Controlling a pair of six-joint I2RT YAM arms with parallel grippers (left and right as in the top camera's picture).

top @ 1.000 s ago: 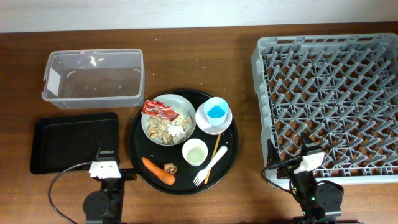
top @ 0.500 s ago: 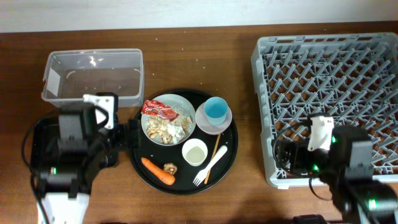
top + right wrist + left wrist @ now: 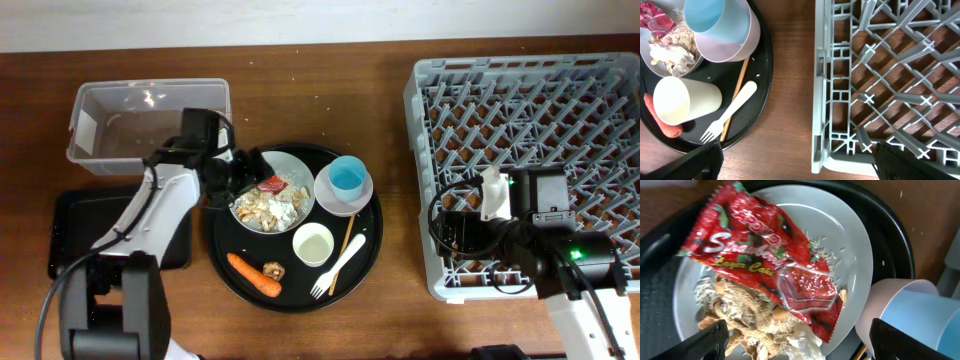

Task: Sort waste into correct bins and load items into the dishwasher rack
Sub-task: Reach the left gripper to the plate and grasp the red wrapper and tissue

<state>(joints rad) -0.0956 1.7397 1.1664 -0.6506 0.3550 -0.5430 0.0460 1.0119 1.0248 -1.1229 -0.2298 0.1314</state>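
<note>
STATUS: nothing sorted or loaded yet | red snack wrapper (image 3: pixel 765 265) is seen in pale bowl (image 3: pixel 850 245), far-left on round tray (image 3: pixel 225 260) | left gripper (image 3: pixel 805 340) is held spread above it | right gripper (image 3: pixel 797 162) is spread, right of tray

Overhead: even, diffuse light is falling on the counter (image 3: pixel 400 320), casting only soft, short shadows; small white glints are showing on the tub's (image 3: pixel 120 160) far wall. Left wrist: the wrapper (image 3: pixel 765 265) is throwing bright glare off its foil, and the upper left corner is blurring. Right wrist: rack (image 3: pixel 832 100) and fork (image 3: pixel 735 107) are appearing sharp, while the dark fingers (image 3: pixel 695 162) at the lower corners are falling out of focus.
</note>
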